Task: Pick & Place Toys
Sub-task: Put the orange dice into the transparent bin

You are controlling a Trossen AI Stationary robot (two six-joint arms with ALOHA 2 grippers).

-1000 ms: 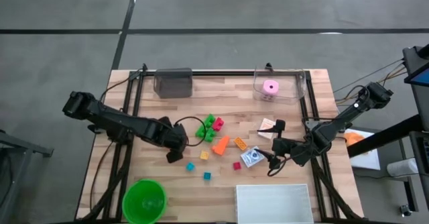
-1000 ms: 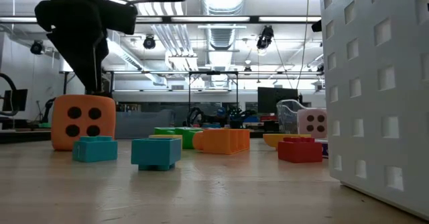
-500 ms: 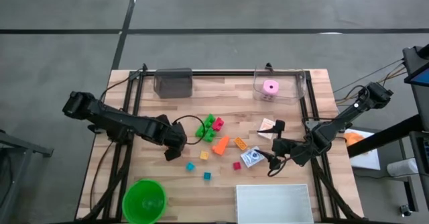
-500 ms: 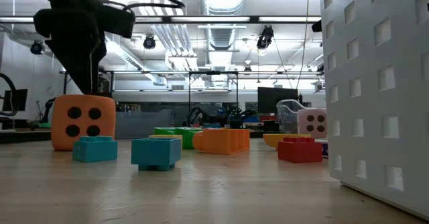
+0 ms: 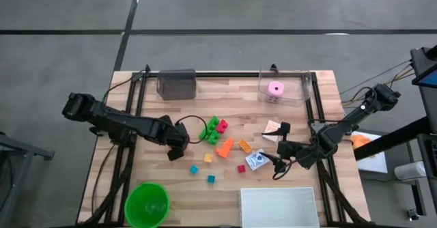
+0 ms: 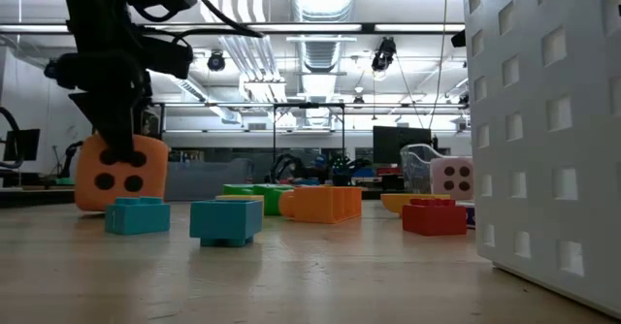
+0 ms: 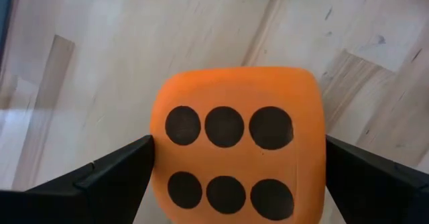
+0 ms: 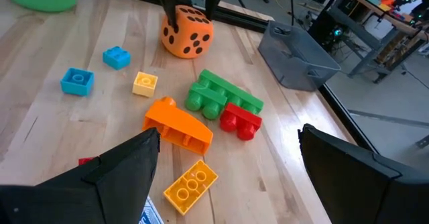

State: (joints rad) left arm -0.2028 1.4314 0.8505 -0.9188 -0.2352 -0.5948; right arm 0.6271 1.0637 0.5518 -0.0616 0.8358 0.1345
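Left wrist view: left gripper (image 7: 238, 163) spread wide, one finger either side of the orange die (image 7: 236, 143), which sits on the bench (image 7: 100, 70); no grip closed on it. High view: right gripper (image 5: 276, 151) waits, fingers wide apart and holding nothing, right of the printed card (image 5: 257, 160). Green bricks (image 5: 214, 128), orange wedge (image 5: 224, 147) and small cubes lie mid-bench; pink die (image 5: 275, 89) in the far clear bin (image 5: 304, 84).

Bright overhead ceiling lights, soft shadows; foreground tray blurred
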